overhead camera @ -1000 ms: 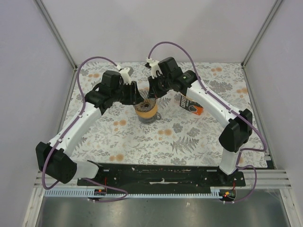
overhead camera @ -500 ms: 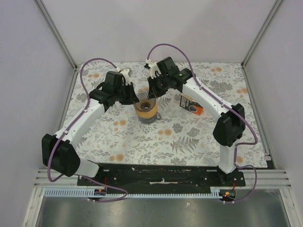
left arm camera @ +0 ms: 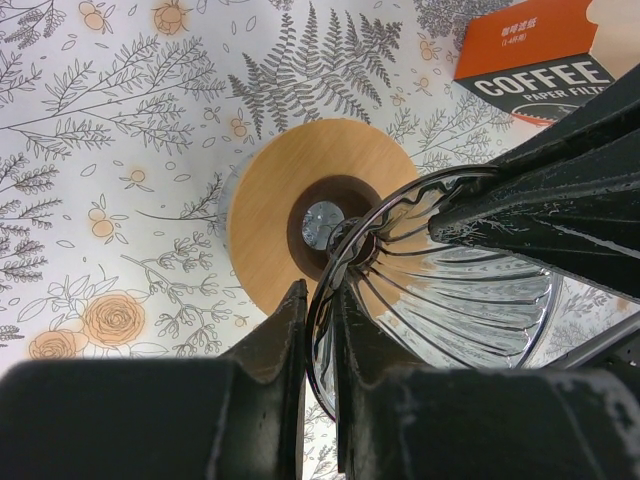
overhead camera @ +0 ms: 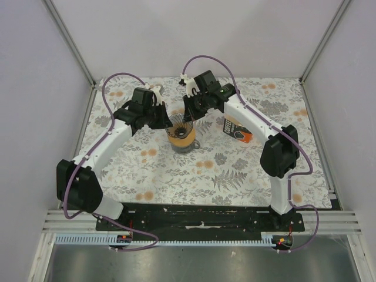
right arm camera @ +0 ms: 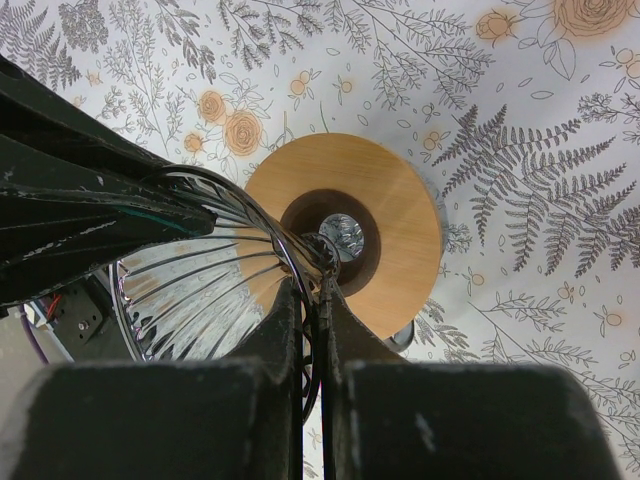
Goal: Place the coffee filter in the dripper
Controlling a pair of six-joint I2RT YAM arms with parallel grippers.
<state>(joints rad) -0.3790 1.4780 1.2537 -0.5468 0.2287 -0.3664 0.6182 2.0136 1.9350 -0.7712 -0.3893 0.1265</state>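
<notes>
Left gripper (left arm camera: 320, 296) was pinched narrow on the left rim of the dripper (overhead camera: 181, 135), the glass edge of its ribbed cone caught between the fingers. From where I stood, the dripper sat mid-way across the floral cloth (overhead camera: 235, 170), cone tip down in the dark hole of its tan collar, with nothing white inside. Right gripper (right arm camera: 307, 290) was clamped thin on the opposite rim. Right of the dripper lay an orange filter packet (overhead camera: 237, 130). No loose coffee filter showed anywhere, so I judged the job barely begun: a filter was yet to be fetched, opened and seated.
</notes>
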